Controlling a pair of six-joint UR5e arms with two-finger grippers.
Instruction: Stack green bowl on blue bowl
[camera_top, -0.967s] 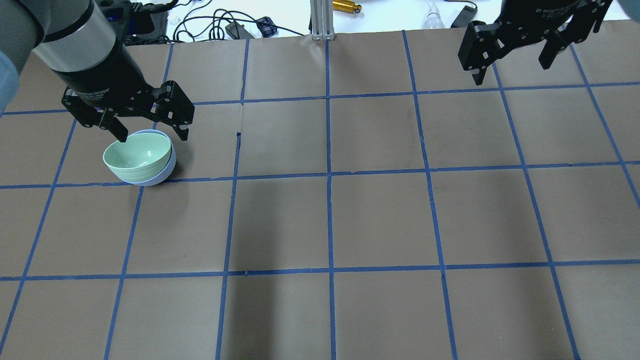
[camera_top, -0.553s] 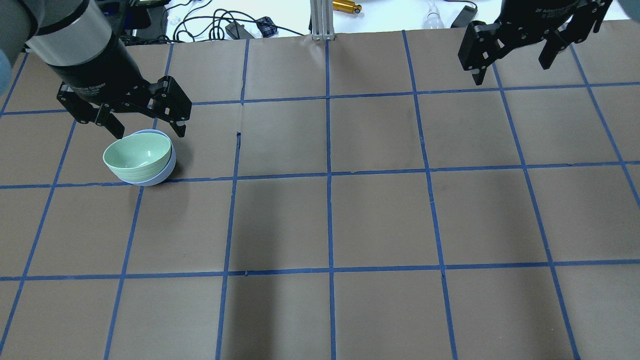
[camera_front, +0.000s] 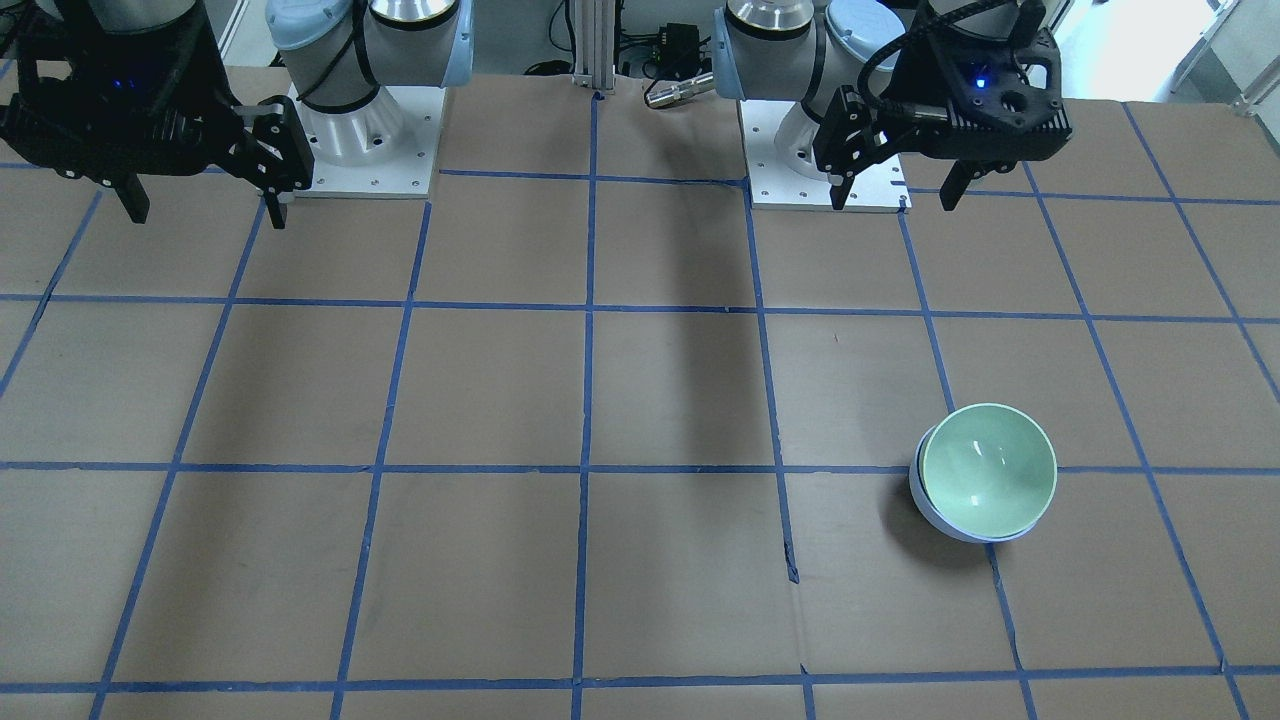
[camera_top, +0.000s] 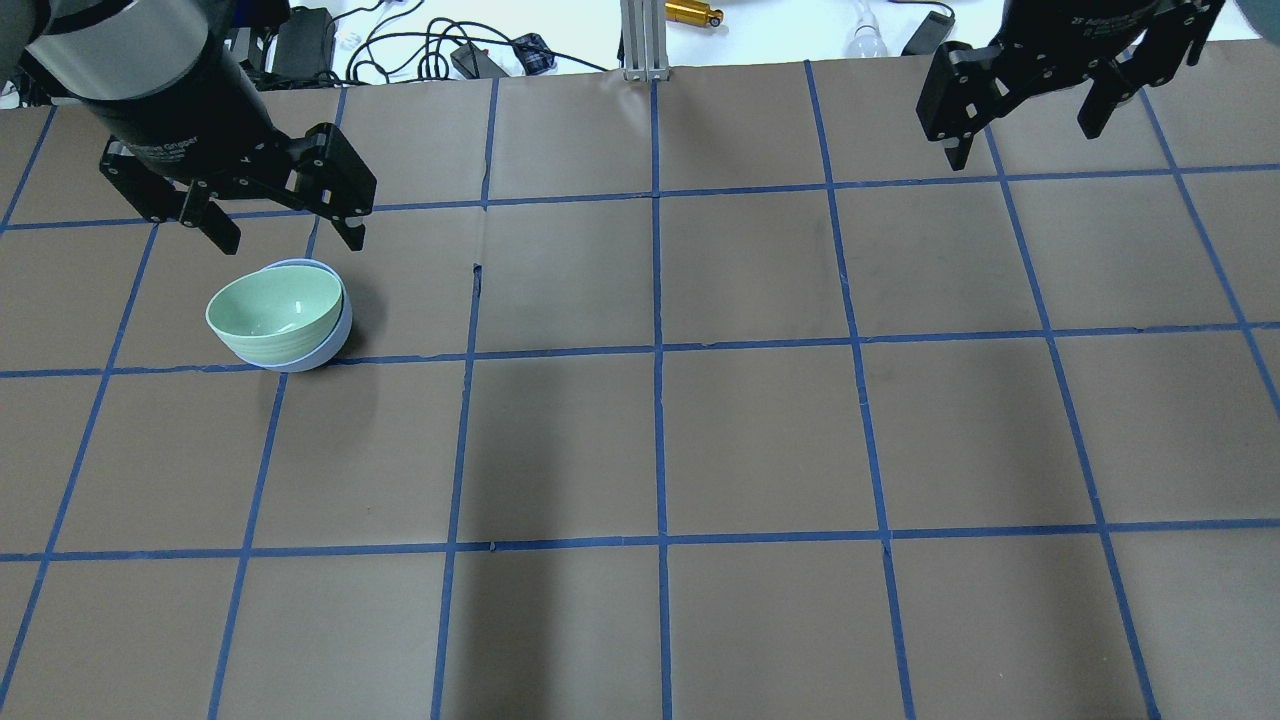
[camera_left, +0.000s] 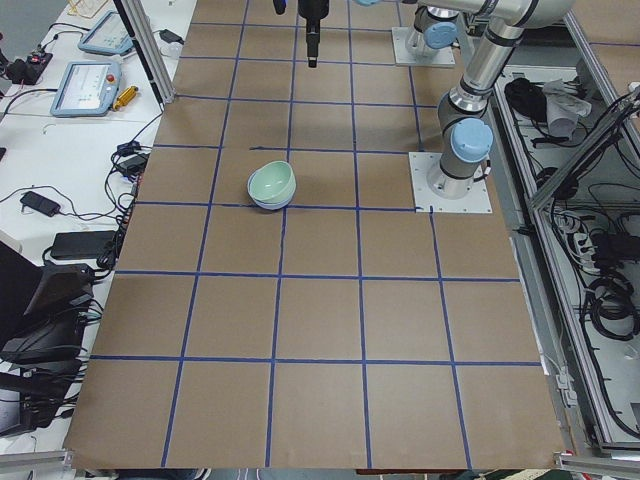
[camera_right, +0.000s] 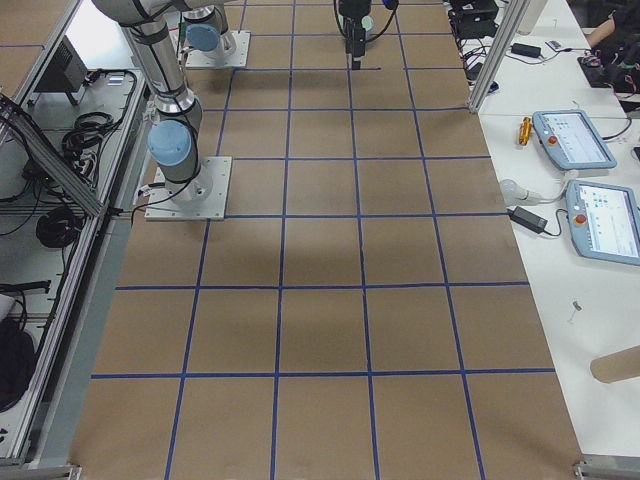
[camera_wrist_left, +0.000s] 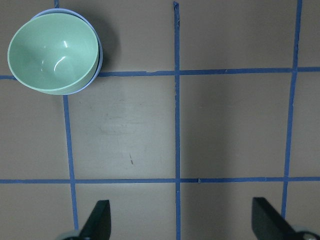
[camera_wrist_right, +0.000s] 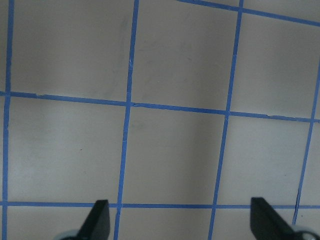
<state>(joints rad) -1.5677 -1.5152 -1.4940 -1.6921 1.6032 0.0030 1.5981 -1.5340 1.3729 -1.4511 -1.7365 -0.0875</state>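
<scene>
1. My left gripper (camera_top: 292, 243) is released, with the jaws spread wide and nothing between them. It hangs above the table (camera_top: 760, 440), near the bowls, just above them in the overhead view.
2. Left wrist view: both left fingertips (camera_wrist_left: 98, 221) sit at the bottom edge, far apart, with only brown paper and blue tape lines (camera_wrist_left: 176, 125) between them.
3. The green bowl (camera_top: 275, 308) sits nested inside the blue bowl (camera_top: 343, 330), upright, mouth up. It is a bit off-centre, so a thin sliver of the blue rim and wall shows along one side.
4. The stack rests on the table on my left side, its base touching a blue tape line. Neither gripper touches it.
5. My right gripper (camera_top: 1022, 145) is also released, jaws wide and empty. It is raised over the far right of the table, well apart from the bowls.
6. Right wrist view: right fingertips (camera_wrist_right: 98, 220) spread, with only the taped grid below.
7. Cables (camera_top: 420, 45) lie past the table's far edge.
</scene>
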